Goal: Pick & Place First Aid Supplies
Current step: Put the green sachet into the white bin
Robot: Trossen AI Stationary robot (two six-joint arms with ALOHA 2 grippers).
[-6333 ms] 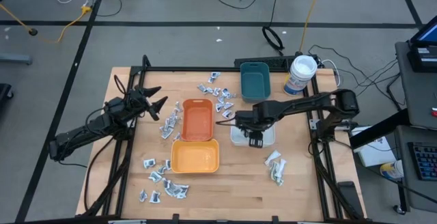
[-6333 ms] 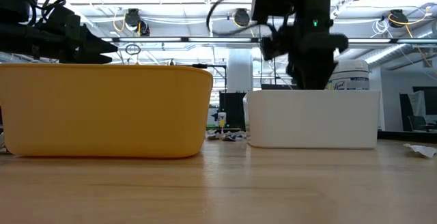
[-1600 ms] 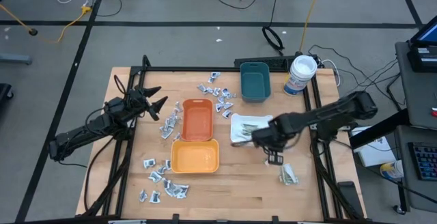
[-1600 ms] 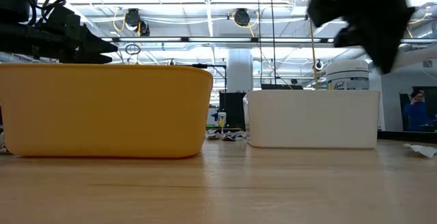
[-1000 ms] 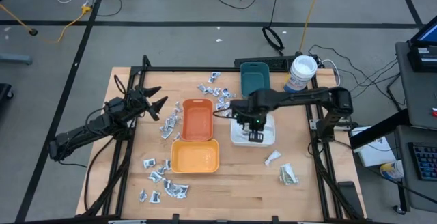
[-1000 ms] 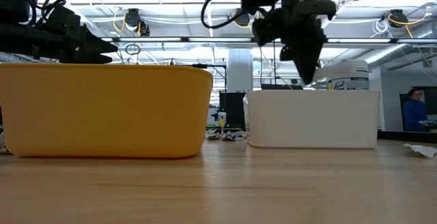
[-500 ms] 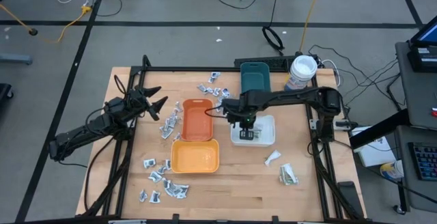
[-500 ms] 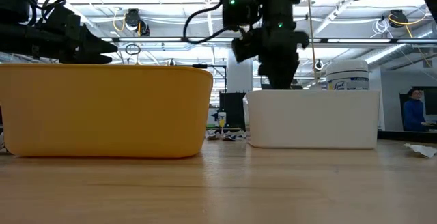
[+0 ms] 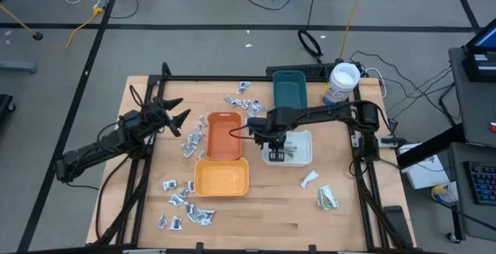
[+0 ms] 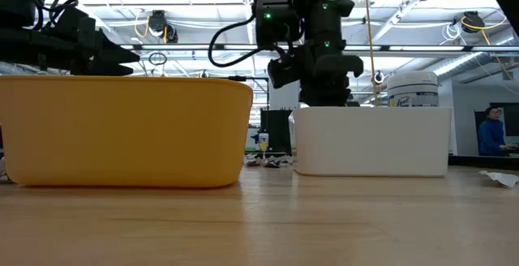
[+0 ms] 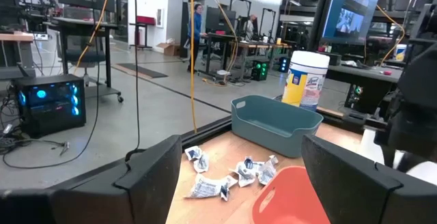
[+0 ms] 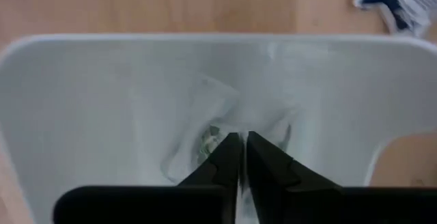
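Mostly pale green-white strips (image 12: 205, 138), white tray (image 12: 82, 94)

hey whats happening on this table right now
A two-armed robot is sorting small first aid packets into trays. The right tool is down over the white tray, its fingers close together above a pale green-white strip lying inside; whether it grips anything is not clear. The left tool waits open at the table's left side. More silvery sachets lie loose on the wood near the yellow tray and orange tray.
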